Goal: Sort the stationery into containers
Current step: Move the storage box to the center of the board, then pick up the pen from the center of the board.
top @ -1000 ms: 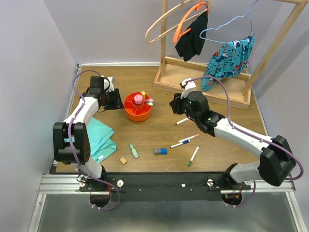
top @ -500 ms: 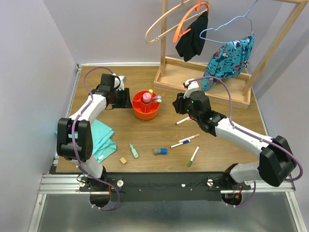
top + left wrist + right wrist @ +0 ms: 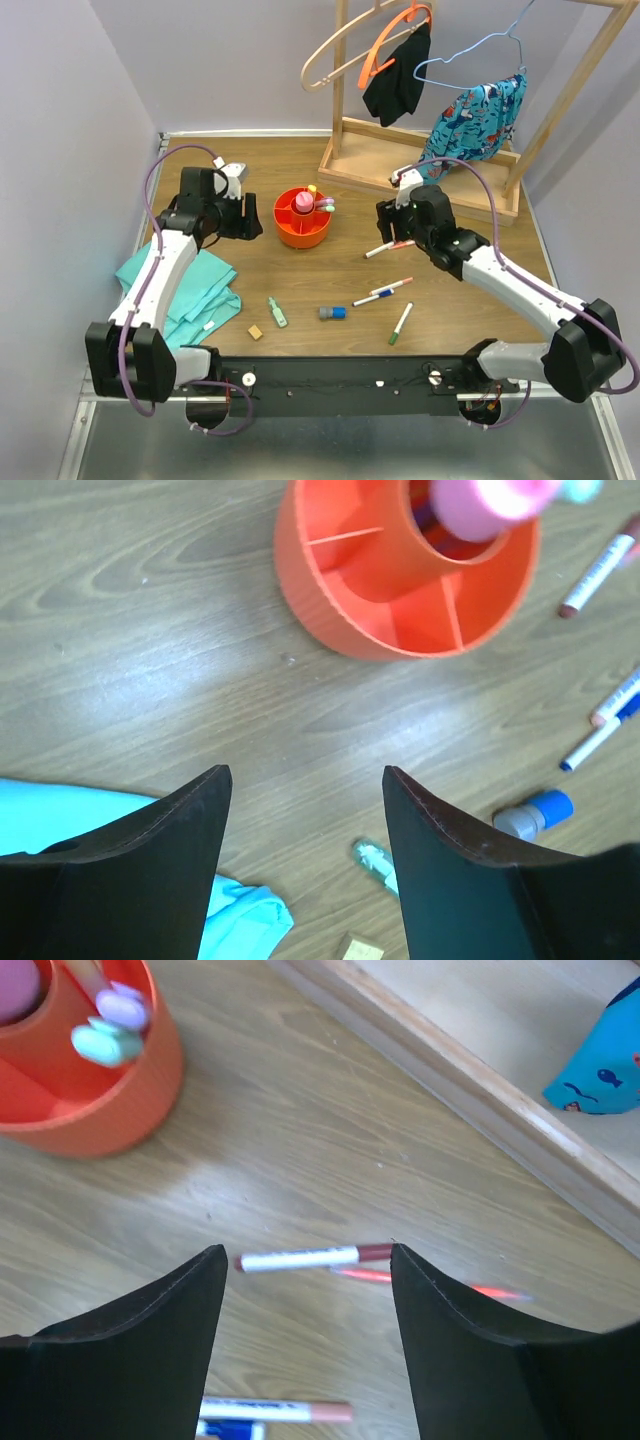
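- Brown wood-grain tabletop (image 3: 300,285), with pale lilac walls (image 3: 60,120) at left and back and a metal rail (image 3: 340,381) along the near edge.
- Wooden clothes rack (image 3: 430,165) at back right, hung with hangers and a blue patterned garment (image 3: 472,118).
- Orange organiser (image 3: 290,232) upright at centre back, holding a pink tube (image 3: 303,203).
- Loose on the wood: red-capped marker (image 3: 382,248), green highlighter (image 3: 276,312), tan cube (image 3: 256,331), blue-grey piece (image 3: 332,313).
- Teal cloth (image 3: 190,290) crumpled at left.
- Left gripper (image 3: 305,780) and right gripper (image 3: 305,1249) both spread apart, gripping nothing.

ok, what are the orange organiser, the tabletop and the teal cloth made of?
Orange organiser: looks like moulded plastic, smooth, slight gloss, thin divider walls. Tabletop: wood grain with satin sheen; solid wood or laminate, can't tell. Teal cloth: soft fabric, matte, folded with creases.
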Robot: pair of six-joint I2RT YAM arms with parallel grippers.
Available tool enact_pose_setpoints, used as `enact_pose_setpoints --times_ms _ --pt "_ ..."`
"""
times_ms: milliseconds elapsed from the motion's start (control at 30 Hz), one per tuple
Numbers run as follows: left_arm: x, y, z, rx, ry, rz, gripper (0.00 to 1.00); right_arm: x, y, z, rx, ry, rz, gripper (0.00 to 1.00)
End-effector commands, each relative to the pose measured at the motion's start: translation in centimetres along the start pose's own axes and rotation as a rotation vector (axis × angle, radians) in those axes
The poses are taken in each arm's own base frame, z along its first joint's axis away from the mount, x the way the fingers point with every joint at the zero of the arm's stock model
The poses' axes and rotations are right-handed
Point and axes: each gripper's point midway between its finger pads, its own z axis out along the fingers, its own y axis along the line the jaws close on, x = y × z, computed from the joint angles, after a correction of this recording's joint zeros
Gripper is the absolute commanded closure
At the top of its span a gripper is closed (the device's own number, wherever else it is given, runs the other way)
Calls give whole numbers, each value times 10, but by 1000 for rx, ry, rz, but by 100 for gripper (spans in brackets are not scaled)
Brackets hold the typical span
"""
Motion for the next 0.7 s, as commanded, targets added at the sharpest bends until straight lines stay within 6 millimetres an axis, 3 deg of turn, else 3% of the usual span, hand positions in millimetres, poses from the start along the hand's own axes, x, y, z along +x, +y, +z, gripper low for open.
enact_pose_setpoints --times_ms 0,67,100,133,200,233,300,333,400,433,467,500,533,567,600,633,667 --pt "1 -29 -27 144 -33 158 29 19 -28 -11 -24 173 -161 25" --pt "-18 -46 -41 187 -102 232 29 19 -34 -9 -8 202 -65 27" --pt "-28 -58 -47 223 -135 266 29 19 -47 -9 34 199 -9 26" --pt "-47 -75 -58 255 -185 318 29 21 -52 -8 58 198 82 26" --pt "-65 -92 -61 310 -200 345 30 26 -71 -5 107 215 185 26" --pt "-89 -103 -72 321 -246 380 30 30 -74 -5 115 222 264 27" --pt "-94 -119 -53 342 -189 467 30 35 -98 -5 173 227 349 27" --pt "-112 -127 -55 311 -215 525 30 37 -103 -5 185 228 373 27" --pt "-105 -153 -28 337 -131 636 29 40 -116 -7 215 227 392 26" --pt "-122 -165 -32 318 -162 670 29 38 -115 -9 194 223 389 25" --pt "-118 -173 -6 331 -100 676 29 40 -117 -12 197 230 384 25" --pt "-107 -193 0 361 -54 705 29 42 -116 -14 192 232 376 25" --pt "-125 -209 -4 362 -84 720 29 39 -117 -18 191 220 355 24" --pt "-114 -212 31 341 0 718 29 39 -118 -22 198 223 350 24" --pt "-103 -221 38 348 56 720 30 36 -120 -25 201 214 350 24" --pt "-115 -232 39 349 32 717 30 33 -119 -27 191 209 351 24" --pt "-103 -232 63 349 93 706 30 32 -116 -32 179 213 357 23"
